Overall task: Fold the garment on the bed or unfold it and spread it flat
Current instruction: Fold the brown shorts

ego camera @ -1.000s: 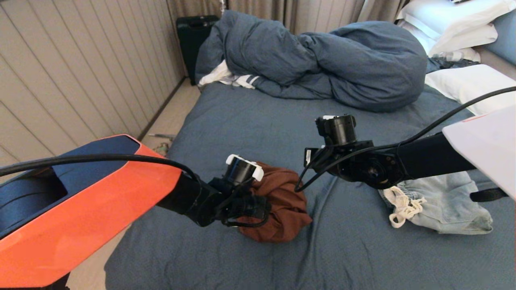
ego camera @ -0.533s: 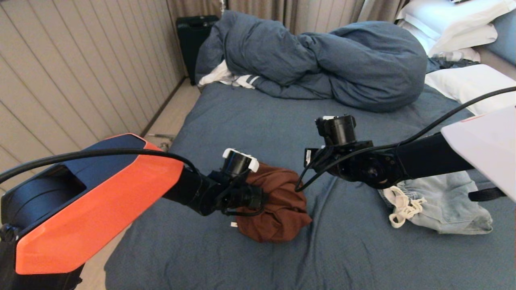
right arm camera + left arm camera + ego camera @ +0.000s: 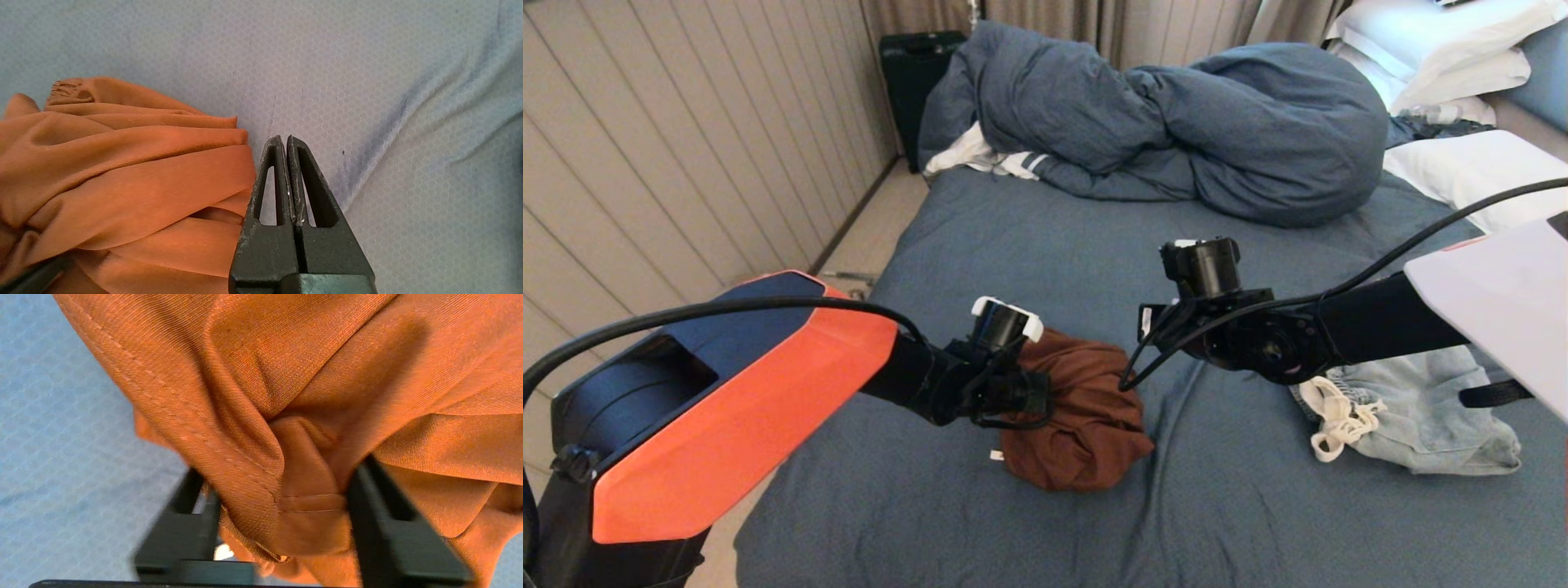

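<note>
left wrist view: left gripper point(image 3: 282, 498) pinches rust garment point(image 3: 286, 396) fold.

Over the last second the left arm's orange shell has shifted right in the head view, while its wrist has pushed a little farther up the bed point(image 3: 1029, 237). The left gripper point(image 3: 282, 498) has narrowed its jaws around a fold of the rust-brown garment point(image 3: 1078, 425).
</note>
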